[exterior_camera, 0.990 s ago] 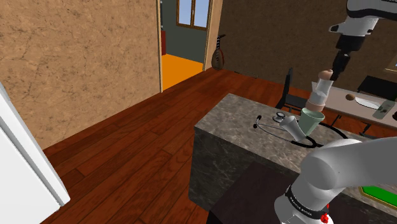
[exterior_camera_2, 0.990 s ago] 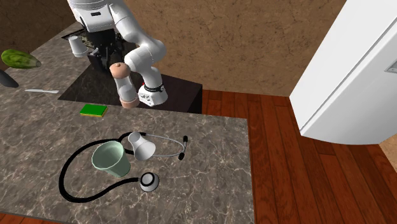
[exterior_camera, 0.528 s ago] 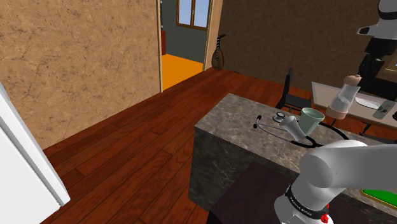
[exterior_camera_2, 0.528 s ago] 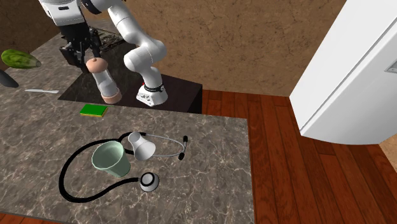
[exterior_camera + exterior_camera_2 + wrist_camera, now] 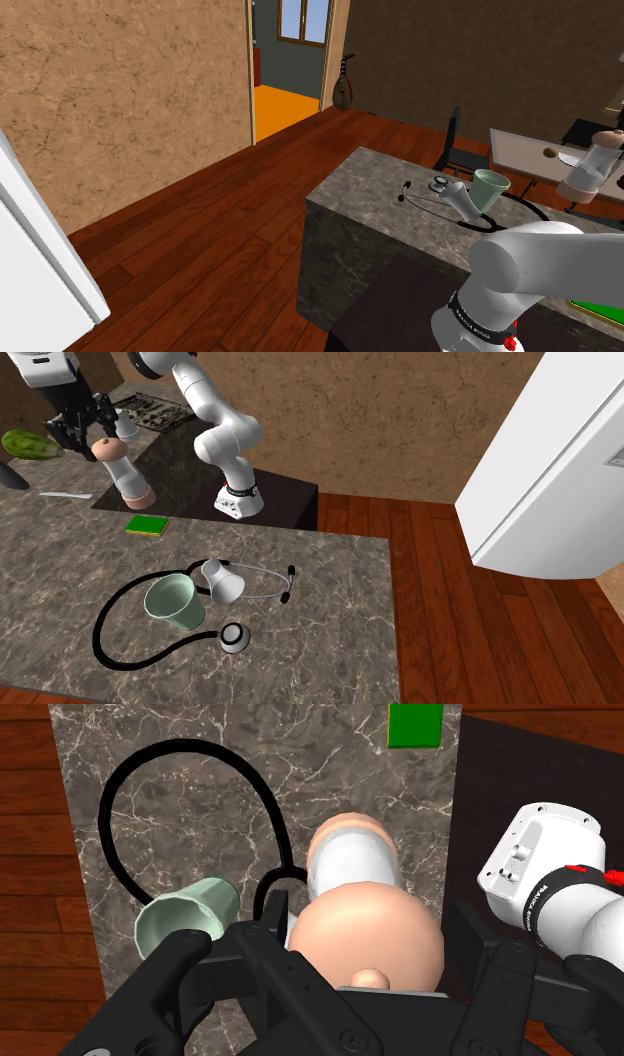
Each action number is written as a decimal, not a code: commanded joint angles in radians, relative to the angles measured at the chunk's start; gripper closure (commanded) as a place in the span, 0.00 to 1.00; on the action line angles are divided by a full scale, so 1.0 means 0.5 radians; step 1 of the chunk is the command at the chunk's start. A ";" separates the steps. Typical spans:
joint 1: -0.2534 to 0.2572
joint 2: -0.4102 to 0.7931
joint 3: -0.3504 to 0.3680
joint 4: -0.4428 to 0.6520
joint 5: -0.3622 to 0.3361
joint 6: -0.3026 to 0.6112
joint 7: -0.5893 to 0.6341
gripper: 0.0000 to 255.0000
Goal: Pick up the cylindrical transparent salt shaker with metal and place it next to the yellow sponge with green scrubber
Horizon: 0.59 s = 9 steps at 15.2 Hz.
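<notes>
Peach-capped clear salt shaker [image 5: 122, 470], tilted, we find it clamped in the black gripper [image 5: 92, 434], green sponge [image 5: 147, 526] nearby.

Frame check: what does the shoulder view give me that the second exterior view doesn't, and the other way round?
Shoulder view adds: an open doorway onto an orange floor, a dark chair and a white table beyond the counter.
Second exterior view adds: the tool clasping the salt shaker at its top, and the arm's base.
Shared: the shaker, the pale green cup, the stethoscope and the green-topped sponge on the marble counter.
</notes>
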 commanded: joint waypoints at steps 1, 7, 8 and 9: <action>-0.022 -0.035 -0.056 0.025 -0.067 -0.017 -0.094 1.00; -0.046 -0.078 -0.247 0.196 -0.255 -0.070 -0.392 1.00; -0.044 -0.081 -0.281 0.232 -0.286 -0.076 -0.443 1.00; -0.041 -0.081 -0.316 0.270 -0.316 -0.082 -0.495 1.00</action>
